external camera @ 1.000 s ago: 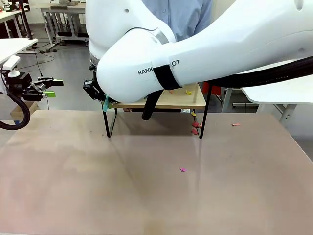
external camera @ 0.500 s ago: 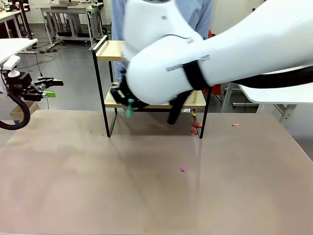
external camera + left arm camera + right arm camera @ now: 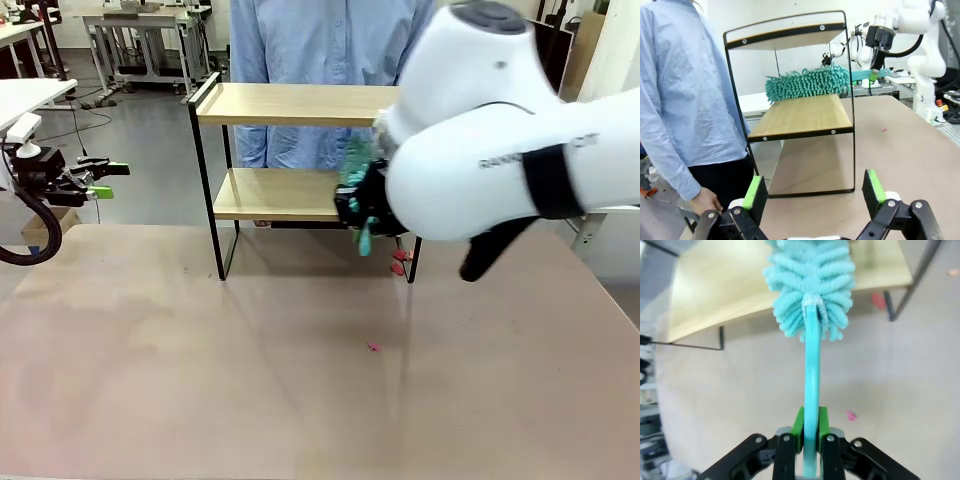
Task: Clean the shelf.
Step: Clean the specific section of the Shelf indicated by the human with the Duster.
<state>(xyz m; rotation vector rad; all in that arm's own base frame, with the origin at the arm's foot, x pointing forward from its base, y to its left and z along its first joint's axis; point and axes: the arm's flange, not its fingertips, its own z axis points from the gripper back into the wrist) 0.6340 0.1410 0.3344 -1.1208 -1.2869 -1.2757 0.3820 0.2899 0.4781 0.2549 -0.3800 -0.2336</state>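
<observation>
The shelf (image 3: 290, 104) stands at the table's far side, two light wood boards in a black frame; it also shows in the left wrist view (image 3: 800, 115). A teal fluffy duster (image 3: 810, 285) is held with its head at the right end of the lower board (image 3: 807, 84). My right gripper (image 3: 810, 424) is shut on the duster's thin teal handle, and its big white arm (image 3: 500, 150) hides the shelf's right end. My left gripper (image 3: 812, 192) stands open and holds nothing, off the table's left edge (image 3: 98, 180).
A person in a light blue shirt (image 3: 330, 50) stands right behind the shelf (image 3: 680, 100). Small pink scraps lie on the table (image 3: 374, 347) and by the shelf's right foot (image 3: 400, 262). Other white tables stand beyond.
My right arm has swept from the shelf's left end to its right end, carrying the duster along the lower board. The left arm has not moved.
</observation>
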